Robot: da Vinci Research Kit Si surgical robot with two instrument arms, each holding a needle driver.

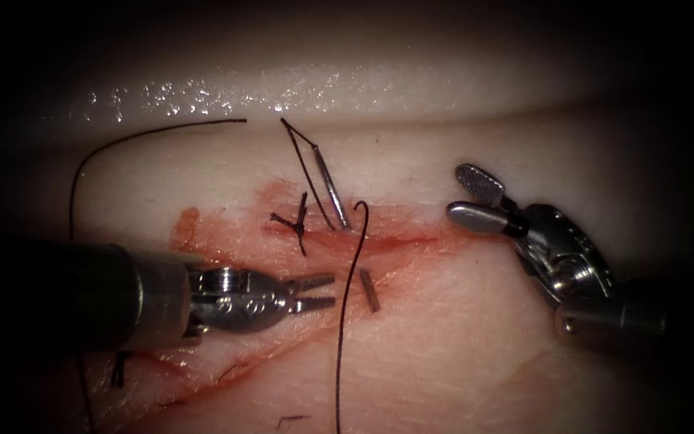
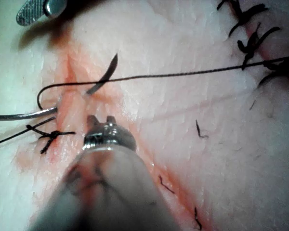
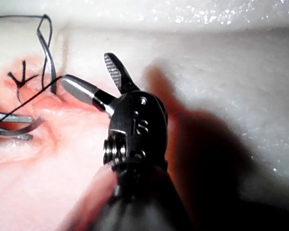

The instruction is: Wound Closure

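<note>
**Needle through the cut, both tools empty**

The needle (image 1: 332, 190) sits in the tissue (image 1: 459, 354). One bright length rises on the far side of the cut (image 1: 411, 239) and enters the surface beside the finished knot (image 1: 297, 221); a short end (image 1: 369, 290) shows again on the near side. Its long axis therefore runs across the cut — far to near — with the middle of the curve buried. The thread (image 1: 347, 321) loops at the cut and trails toward the near edge.

I have the left tool (image 1: 313, 292) on the near side with its jaws slightly parted, holding nothing; they point to the endoscope view's right, and the short near end lies just beside them in that direction. The right tool (image 1: 469, 197) stands well to the right along the cut, jaws spread wide and likewise empty, pointing left toward the needle.

I judge the left tool the nearer to the near end — the right tool is well apart from both visible lengths.
</note>
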